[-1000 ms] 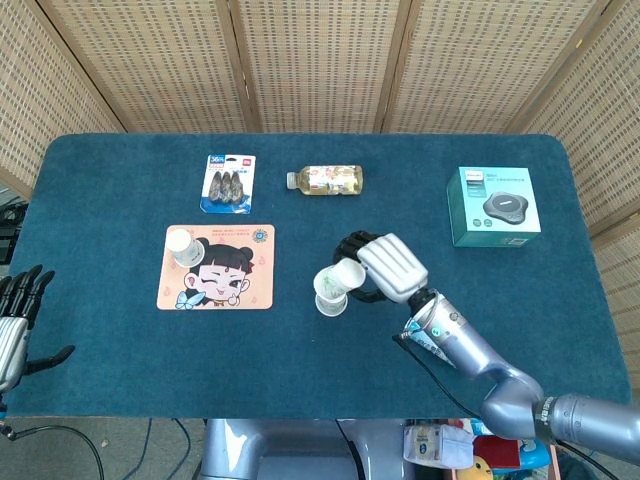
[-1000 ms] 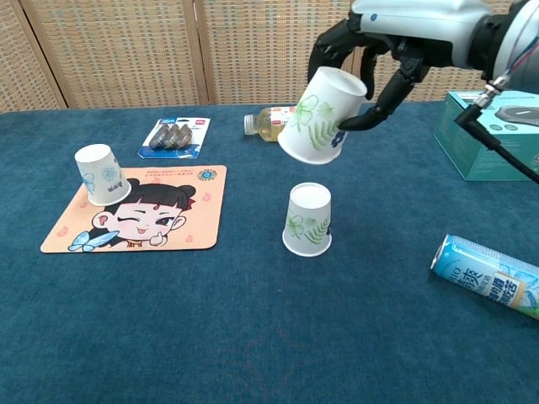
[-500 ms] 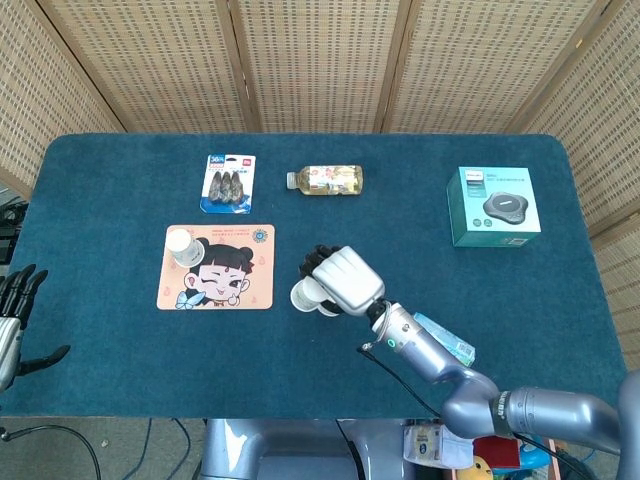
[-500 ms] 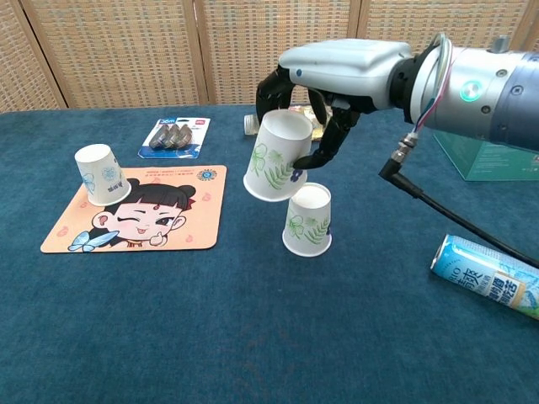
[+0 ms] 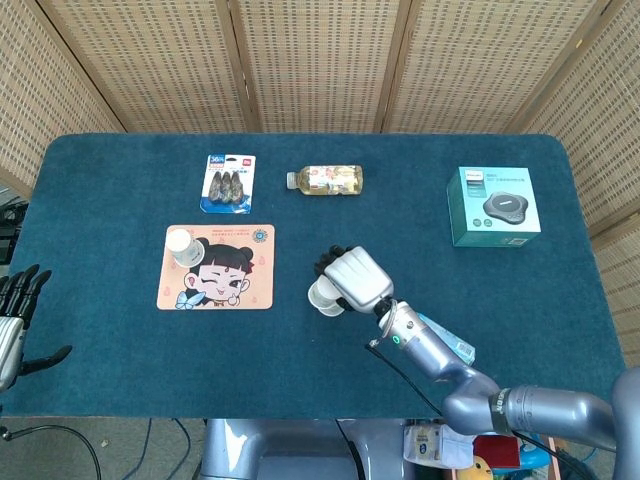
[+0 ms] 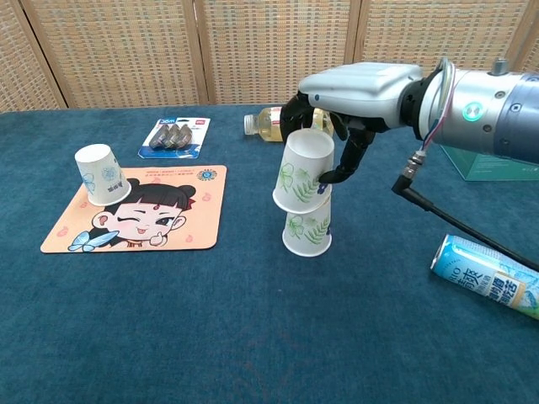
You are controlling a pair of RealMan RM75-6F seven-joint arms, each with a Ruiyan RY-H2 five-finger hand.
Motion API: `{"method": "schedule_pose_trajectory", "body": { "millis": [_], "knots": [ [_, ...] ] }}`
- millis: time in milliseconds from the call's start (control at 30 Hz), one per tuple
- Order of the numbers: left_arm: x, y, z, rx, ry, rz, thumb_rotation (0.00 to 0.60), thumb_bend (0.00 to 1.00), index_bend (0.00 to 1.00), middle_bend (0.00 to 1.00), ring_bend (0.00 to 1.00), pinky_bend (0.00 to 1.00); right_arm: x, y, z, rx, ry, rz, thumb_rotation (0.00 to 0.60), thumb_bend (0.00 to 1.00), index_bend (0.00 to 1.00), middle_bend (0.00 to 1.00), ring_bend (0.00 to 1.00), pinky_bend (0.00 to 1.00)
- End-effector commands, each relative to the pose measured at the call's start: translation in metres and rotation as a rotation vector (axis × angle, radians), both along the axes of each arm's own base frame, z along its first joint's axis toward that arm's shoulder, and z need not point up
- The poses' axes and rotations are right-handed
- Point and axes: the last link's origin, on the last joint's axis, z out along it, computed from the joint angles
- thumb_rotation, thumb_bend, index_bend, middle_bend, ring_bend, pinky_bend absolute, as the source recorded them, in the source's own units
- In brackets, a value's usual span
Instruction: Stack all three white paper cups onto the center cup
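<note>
My right hand point(image 6: 341, 114) point(image 5: 355, 277) grips an upside-down white paper cup point(image 6: 303, 171) with green leaf print, tilted and partly over the top of the center cup point(image 6: 306, 232), which stands upside-down on the blue cloth. In the head view the held cup point(image 5: 324, 294) shows just left of the hand and hides the center cup. A third white cup point(image 6: 102, 174) point(image 5: 183, 247) stands upside-down on the cartoon mat point(image 6: 135, 209) at the left. My left hand point(image 5: 14, 320) hangs open off the table's left edge, empty.
A card of small items point(image 6: 173, 137) and a lying bottle point(image 6: 271, 123) are at the back. A teal box point(image 5: 494, 205) sits at the right, and a blue can point(image 6: 484, 273) lies at the front right. A cable point(image 6: 472, 236) trails from my right wrist.
My right hand has brought the held cup from left of the center cup to right above it and lowered it onto the center cup's top. The left hand stayed put.
</note>
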Motion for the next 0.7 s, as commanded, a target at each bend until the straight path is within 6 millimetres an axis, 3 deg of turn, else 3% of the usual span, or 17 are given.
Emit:
{"method": "schedule_pose_trajectory", "body": {
  "millis": [33, 133, 200, 267, 333, 400, 533, 700],
  "knots": [
    [0.000, 0.000, 0.000, 0.000, -0.001, 0.001, 0.600, 0.11, 0.00, 0.00, 0.00, 0.00, -0.001, 0.000, 0.000, -0.004, -0.001, -0.004, 0.600, 0.50, 0.47, 0.45, 0.32, 0.54],
    [0.000, 0.000, 0.000, -0.002, -0.001, 0.000, 0.600, 0.11, 0.00, 0.00, 0.00, 0.00, -0.002, -0.002, 0.000, -0.010, -0.004, -0.009, 0.600, 0.50, 0.47, 0.43, 0.32, 0.54],
    [0.000, 0.000, 0.000, -0.003, -0.001, 0.000, 0.600, 0.11, 0.00, 0.00, 0.00, 0.00, -0.002, -0.002, -0.001, -0.014, -0.003, -0.010, 0.600, 0.48, 0.44, 0.37, 0.29, 0.53],
    [0.000, 0.000, 0.000, -0.001, -0.001, -0.001, 0.600, 0.11, 0.00, 0.00, 0.00, 0.00, -0.003, -0.003, -0.001, -0.019, 0.010, -0.008, 0.600, 0.38, 0.32, 0.23, 0.18, 0.44],
    [0.000, 0.000, 0.000, 0.000, -0.002, 0.000, 0.600, 0.11, 0.00, 0.00, 0.00, 0.00, -0.007, -0.001, -0.003, 0.003, 0.044, -0.017, 0.600, 0.20, 0.17, 0.07, 0.04, 0.26],
    [0.000, 0.000, 0.001, 0.001, -0.003, 0.000, 0.600, 0.11, 0.00, 0.00, 0.00, 0.00, -0.009, 0.001, -0.003, 0.036, 0.053, -0.038, 0.600, 0.11, 0.08, 0.01, 0.00, 0.16],
    [0.000, 0.000, 0.000, -0.001, -0.002, 0.001, 0.600, 0.11, 0.00, 0.00, 0.00, 0.00, -0.007, 0.004, -0.001, 0.048, 0.052, -0.048, 0.600, 0.05, 0.01, 0.00, 0.00, 0.04],
    [0.000, 0.001, 0.000, -0.003, -0.003, 0.001, 0.600, 0.11, 0.00, 0.00, 0.00, 0.00, -0.004, 0.008, 0.006, 0.032, 0.041, -0.039, 0.600, 0.05, 0.01, 0.00, 0.00, 0.03]
  ]
}}
